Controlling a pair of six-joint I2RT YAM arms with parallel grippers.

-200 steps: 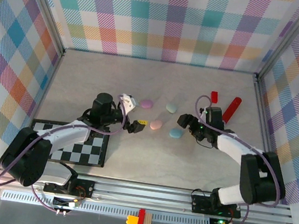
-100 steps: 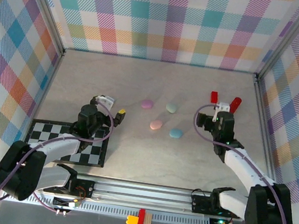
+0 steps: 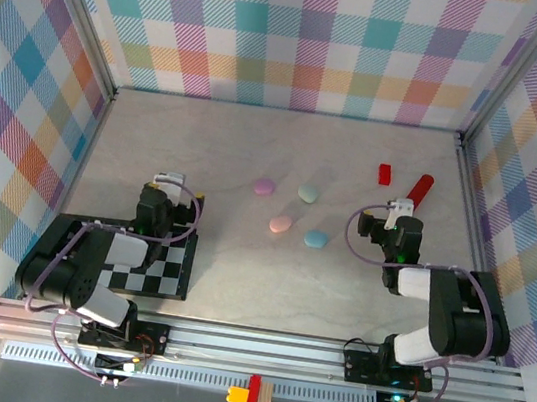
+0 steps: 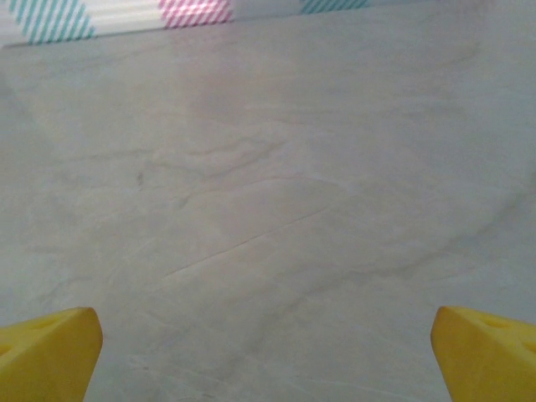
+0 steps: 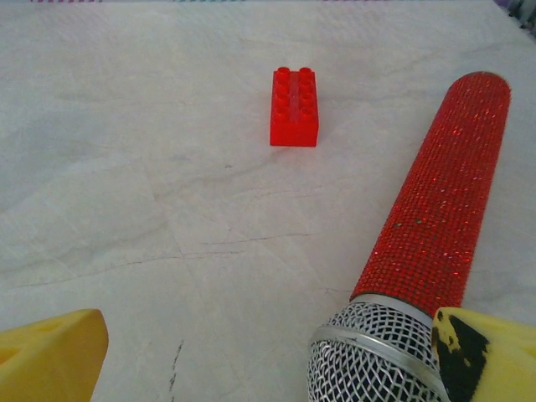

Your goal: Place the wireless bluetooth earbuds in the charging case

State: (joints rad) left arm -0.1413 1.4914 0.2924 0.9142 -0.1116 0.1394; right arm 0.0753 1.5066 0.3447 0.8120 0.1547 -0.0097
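Left gripper (image 4: 268, 356) sits at 9 o'clock on the table (image 3: 207, 141), by the far edge of the checkered mat (image 3: 152, 273). Its fingers stand wide with nothing between them but bare surface.

Four pastel ovals lie mid-table: purple (image 3: 263, 187) at 11 o'clock of the group, mint (image 3: 307, 194) at 1, pink (image 3: 280, 224) at 7, blue (image 3: 316, 239) at 5. They look like closed cases. Whether the earbuds sit inside is too small to tell from overhead.

Right gripper (image 5: 268, 360) is at 3 o'clock, fingers wide and gripping nothing. The mesh head of a red microphone (image 5: 435, 193) lies between them, against the right finger, with its handle running off toward 1 o'clock. A red brick (image 5: 294, 107) lies apart at 12.

Risks, as I judge them: a swing or a closing of the right fingers could catch the microphone and roll it toward the cases. Pink and blue lie near each other, so wide fingers coming down on one could shove the other.

Both wrist views cut the fingers off at the frame's bottom corners, so only the tips show.
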